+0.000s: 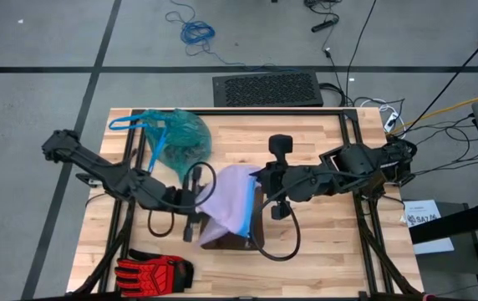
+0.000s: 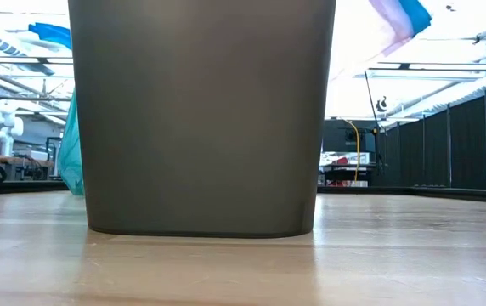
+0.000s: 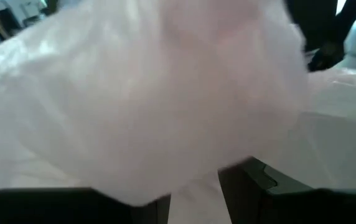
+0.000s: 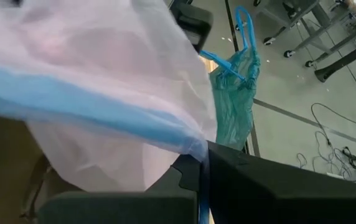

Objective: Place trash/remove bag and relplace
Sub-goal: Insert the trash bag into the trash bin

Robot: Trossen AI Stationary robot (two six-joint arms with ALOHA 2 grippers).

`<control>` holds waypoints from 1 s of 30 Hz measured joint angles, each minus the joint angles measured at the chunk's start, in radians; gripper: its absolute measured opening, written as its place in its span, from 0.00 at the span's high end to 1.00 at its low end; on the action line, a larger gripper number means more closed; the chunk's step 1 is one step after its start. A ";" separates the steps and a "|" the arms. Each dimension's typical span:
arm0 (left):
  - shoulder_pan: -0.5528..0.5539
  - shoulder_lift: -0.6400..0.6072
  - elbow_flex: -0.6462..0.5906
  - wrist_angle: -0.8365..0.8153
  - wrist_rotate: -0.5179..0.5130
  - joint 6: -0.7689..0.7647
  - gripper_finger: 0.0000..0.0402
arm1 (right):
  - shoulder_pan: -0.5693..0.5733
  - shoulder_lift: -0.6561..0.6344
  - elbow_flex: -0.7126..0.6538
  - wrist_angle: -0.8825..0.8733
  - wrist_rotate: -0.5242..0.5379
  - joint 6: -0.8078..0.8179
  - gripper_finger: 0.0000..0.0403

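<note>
Fitting the replacement liner over the bin

The teal bag lies removed near the bench's far-left corner. Over the bin, mid-bench, the right pincer, pressed together, pinches the lilac bag by its blue rim; the left pincer is part open at its opposite side. Judgement: spread the rim evenly past all bin edges before lowering.

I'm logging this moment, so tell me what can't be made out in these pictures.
- Bin interior: covered by the lilac bag in the high view; low view shows only its wall.
- Trash: not visible in any view.
- Left tool fingers: the bag fills the left wrist view.
- Teal bag contents: too small to tell.
</note>
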 joint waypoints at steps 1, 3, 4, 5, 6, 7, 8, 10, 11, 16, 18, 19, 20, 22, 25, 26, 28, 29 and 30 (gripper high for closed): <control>0.000 -0.007 0.000 -0.017 -0.013 0.000 0.70 | 0.000 0.000 0.000 -0.001 -0.006 0.000 1.00; 0.000 -0.022 0.000 -0.047 -0.024 0.000 0.70 | 0.000 0.000 0.000 -0.004 -0.038 -0.008 1.00; 0.000 -0.029 0.000 -0.058 -0.026 0.000 0.70 | 0.000 0.000 0.000 -0.008 -0.051 -0.017 1.00; 0.000 -0.034 0.000 -0.068 -0.027 -0.001 0.70 | 0.003 0.000 0.000 -0.010 -0.058 -0.024 1.00; 0.000 -0.039 0.000 -0.072 -0.027 -0.001 0.70 | 0.006 0.000 0.000 -0.014 -0.068 -0.028 1.00; -0.001 -0.043 0.000 -0.072 -0.027 -0.002 0.70 | 0.008 0.000 0.000 -0.019 -0.076 -0.032 1.00; -0.003 -0.047 0.000 -0.072 -0.027 -0.001 0.70 | 0.012 0.000 0.000 -0.023 -0.077 -0.036 1.00; -0.009 -0.055 0.000 -0.072 -0.026 -0.001 0.70 | 0.020 0.000 0.000 -0.039 -0.077 -0.047 1.00; -0.011 -0.059 0.000 -0.072 -0.027 -0.001 0.70 | 0.025 0.000 0.000 -0.046 -0.075 -0.053 1.00; -0.017 -0.064 0.000 -0.094 -0.023 -0.013 0.70 | 0.048 -0.007 0.000 -0.061 -0.032 -0.059 1.00; -0.014 -0.053 0.000 -0.100 0.011 -0.047 0.70 | 0.058 -0.014 0.000 -0.069 0.015 -0.064 1.00; -0.012 -0.044 0.000 -0.105 0.028 -0.057 0.70 | 0.063 -0.017 0.000 -0.075 0.036 -0.065 1.00; -0.012 -0.037 0.000 -0.118 0.033 -0.073 0.70 | 0.069 -0.021 0.000 -0.080 0.056 -0.064 1.00; -0.013 -0.031 0.000 -0.158 0.034 -0.082 0.70 | 0.083 -0.032 0.000 -0.092 0.090 -0.064 1.00; -0.013 -0.036 0.000 -0.201 -0.003 -0.084 0.70 | 0.116 -0.053 0.000 -0.096 0.129 -0.063 1.00; -0.013 -0.039 0.000 -0.208 -0.022 -0.090 0.70 | 0.129 -0.059 0.000 -0.096 0.137 -0.063 1.00; -0.012 -0.046 0.000 -0.213 -0.030 -0.103 0.70 | 0.157 -0.072 0.000 -0.097 0.145 -0.062 1.00; -0.012 -0.049 0.000 -0.219 -0.032 -0.106 0.70 | 0.172 -0.080 0.000 -0.097 0.146 -0.058 1.00; -0.012 -0.050 0.000 -0.223 -0.035 -0.107 0.70 | 0.187 -0.088 0.000 -0.096 0.148 -0.054 1.00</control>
